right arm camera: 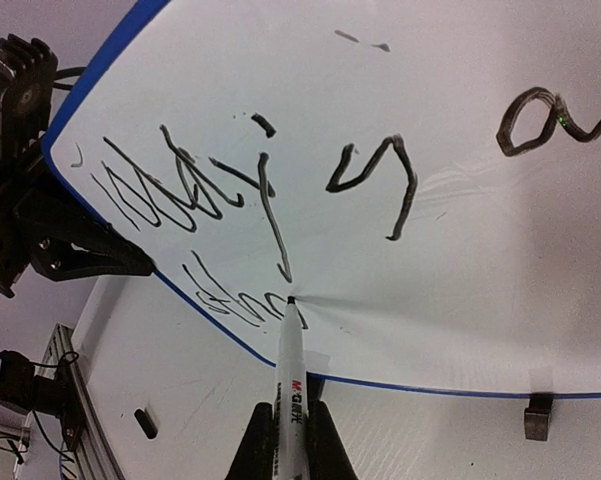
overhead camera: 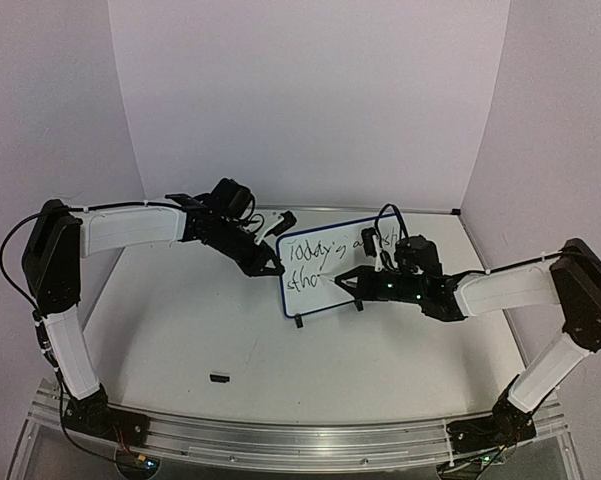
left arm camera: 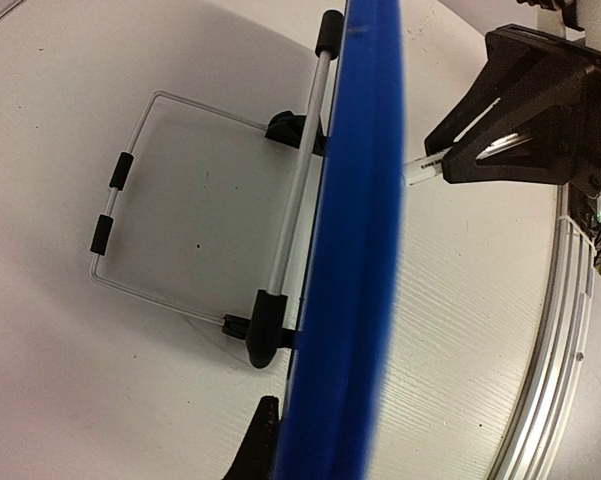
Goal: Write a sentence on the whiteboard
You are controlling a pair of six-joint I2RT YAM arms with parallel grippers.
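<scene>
The whiteboard stands upright at mid-table on its black feet, blue rim all round. The sentence is black script in two lines; in the right wrist view it reads "Today is a" above a short "sho". My left gripper is shut on the board's left edge; its wrist view shows the blue rim running between the jaws, one finger against it. My right gripper is shut on a white marker pen, whose tip touches the board at the end of the lower line.
A small black pen cap lies on the table near the front left, and also shows in the right wrist view. The board's wire stand spreads behind it. White walls enclose the table on three sides. An aluminium rail runs along the near edge.
</scene>
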